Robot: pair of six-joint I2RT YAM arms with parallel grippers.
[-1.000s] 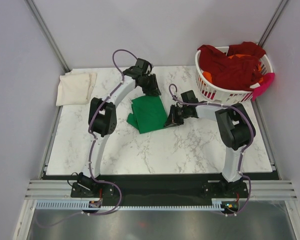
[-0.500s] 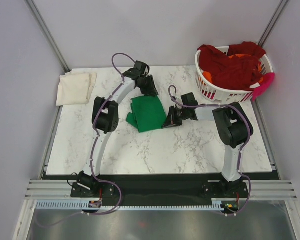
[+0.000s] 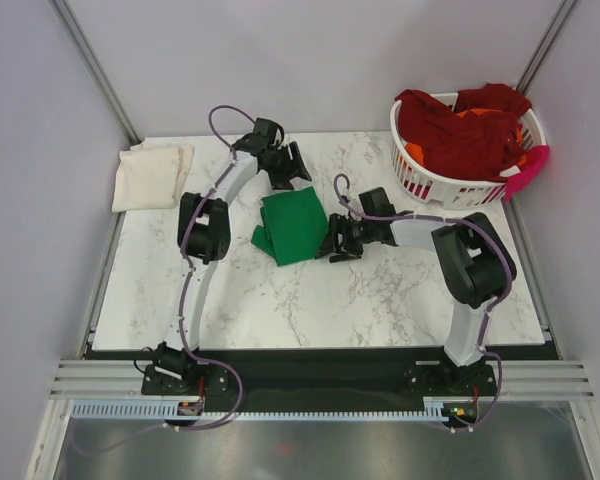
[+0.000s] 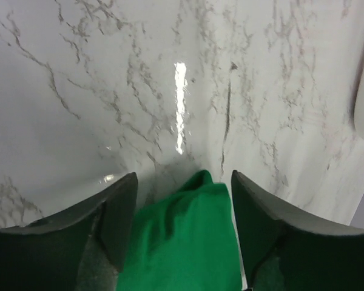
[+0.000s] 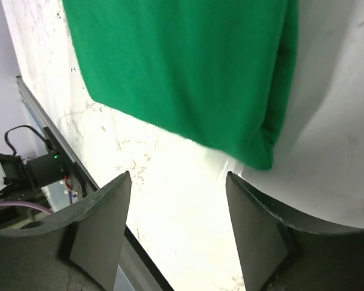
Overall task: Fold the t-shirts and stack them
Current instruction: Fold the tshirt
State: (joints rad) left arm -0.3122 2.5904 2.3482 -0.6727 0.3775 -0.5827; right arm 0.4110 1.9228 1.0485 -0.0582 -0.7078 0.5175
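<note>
From above, the bright green t-shirt (image 3: 295, 225) lies folded flat near the middle of the marble worktop (image 3: 380, 300), with the left tool (image 3: 288, 172) at its far edge and the right tool (image 3: 332, 243) at its right edge. Only this view takes in the cream t-shirt (image 3: 152, 177), folded at the far left corner, and the whole white basket (image 3: 450, 187) at the far right, heaped with dark red t-shirts (image 3: 450, 135) and a glimpse of orange. How wide either tool stands is hard to read from up there. The wrist views settle that. On the left wrist, the left tool (image 4: 183, 182) has its jaws well apart, and a rounded fold of the green t-shirt (image 4: 182, 242) lies between the two fingers (image 4: 118, 212), unpinched, its tip reaching the bare marble. On the right wrist, the right tool (image 5: 177, 179) is also spread wide with only worktop between its fingers (image 5: 255, 224). The green t-shirt (image 5: 182, 66) lies just beyond the tips, its folded corner nearest the right finger, and nothing is held.
</note>
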